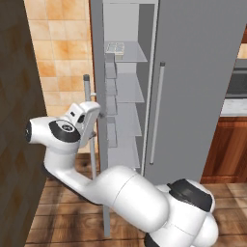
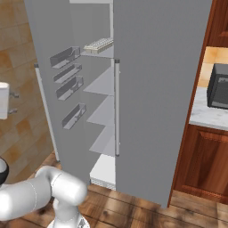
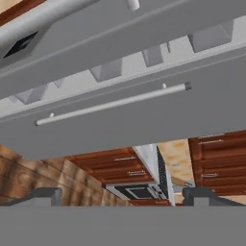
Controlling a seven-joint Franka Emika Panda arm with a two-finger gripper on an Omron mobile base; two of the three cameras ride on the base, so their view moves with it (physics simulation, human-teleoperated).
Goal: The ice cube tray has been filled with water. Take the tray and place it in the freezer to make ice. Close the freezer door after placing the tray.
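The ice cube tray (image 1: 115, 47) (image 2: 99, 44) lies flat on an upper white shelf inside the freezer (image 1: 128, 96) (image 2: 100, 89). The freezer door (image 1: 99, 48) (image 2: 49, 35) (image 3: 96, 29) stands wide open, with clear bins on its inner face. Its vertical bar handle (image 1: 87, 91) is on the outer side. My gripper (image 1: 97, 104) (image 2: 14, 102) (image 3: 124, 197) is open and holds nothing. It hovers by the door's outer edge, close to the handle, at mid height and well below the tray's shelf.
The plain right fridge door (image 1: 202, 72) (image 2: 160, 89) is shut, and its bar handle (image 3: 110, 103) crosses the hand view. A microwave (image 2: 218, 87) sits on a counter over wooden cabinets (image 2: 202, 160) to the right. A dark wall (image 1: 14, 120) stands close on the left.
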